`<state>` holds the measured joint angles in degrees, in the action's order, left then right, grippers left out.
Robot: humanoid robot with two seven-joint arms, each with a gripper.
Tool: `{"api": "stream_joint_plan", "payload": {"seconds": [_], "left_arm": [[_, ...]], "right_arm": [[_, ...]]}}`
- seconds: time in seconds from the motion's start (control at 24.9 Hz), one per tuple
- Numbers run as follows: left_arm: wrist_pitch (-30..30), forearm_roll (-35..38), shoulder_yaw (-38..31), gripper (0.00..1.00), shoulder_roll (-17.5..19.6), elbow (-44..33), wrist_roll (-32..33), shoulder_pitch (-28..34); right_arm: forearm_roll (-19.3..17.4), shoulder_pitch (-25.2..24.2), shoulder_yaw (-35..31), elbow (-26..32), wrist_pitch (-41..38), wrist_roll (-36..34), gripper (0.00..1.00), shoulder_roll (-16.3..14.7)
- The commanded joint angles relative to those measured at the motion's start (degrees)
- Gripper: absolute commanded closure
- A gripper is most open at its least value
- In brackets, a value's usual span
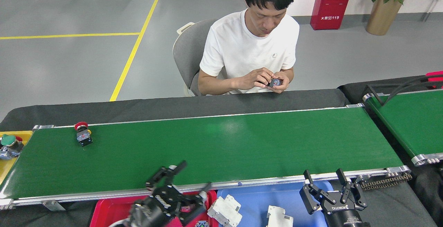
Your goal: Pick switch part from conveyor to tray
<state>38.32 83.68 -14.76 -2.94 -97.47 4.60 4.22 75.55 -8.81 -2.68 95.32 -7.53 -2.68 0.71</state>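
- Grippers first: the left gripper (185,189) hangs over the near rail of the conveyor (207,147) and the red tray (104,213), its fingers spread wide with nothing between them; motion blur smears its outline.
- Just right of it, a white switch part (225,212) lies tilted on the left rim of the blue tray (256,201), free of the fingers.
- Further right, a second white part (278,217) sits in that tray, cut off by the lower edge.
- The right gripper (328,189) stands upright over the blue tray's right end, fingers apart and empty.
- Far to the left gripper's left, a red-capped push button (82,134) rests on the belt.
- Beyond it, a green-capped button (8,144) lies on a yellow tray (7,168), partly cropped.
- Small parts in the red tray are mostly hidden behind the left gripper.
- Across the belt, a person's hands (266,81) cover a small dark part.
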Motion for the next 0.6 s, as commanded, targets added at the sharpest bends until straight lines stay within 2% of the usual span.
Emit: {"api": "stream_joint_plan", "payload": {"seconds": [0.0,0.08,0.2,0.36,0.44,0.56], "left_arm": [[-0.4,-0.1,-6.5,0.00,0.4,1.3,-5.0,0.4],[-0.5,0.0,-13.0,0.00,0.7,3.6,-6.4,1.1],[-0.9,0.5,-18.8,0.00,4.8,7.8,-8.0,1.8],[-7.4,3.1,-19.2,0.01,11.0,14.9,-16.1,3.8],[-7.7,3.1,-18.7,0.00,14.4,19.6,-20.1,5.3],[-7.1,2.5,-18.6,0.00,15.3,20.4,-20.6,6.4]], "right_arm": [[-0.1,0.2,0.0,0.8,0.3,-0.5,0.01,-0.4],[-0.1,0.1,0.0,1.0,0.3,-0.5,0.01,-0.4],[-0.1,0.0,0.0,1.0,0.3,-0.5,0.01,-0.4],[-0.1,0.0,0.0,1.0,0.3,-0.5,0.01,-0.3],[-0.1,0.0,0.0,1.1,0.3,-0.5,0.01,-0.3],[-0.1,0.0,0.0,1.2,0.4,-0.5,0.01,-0.3]]}}
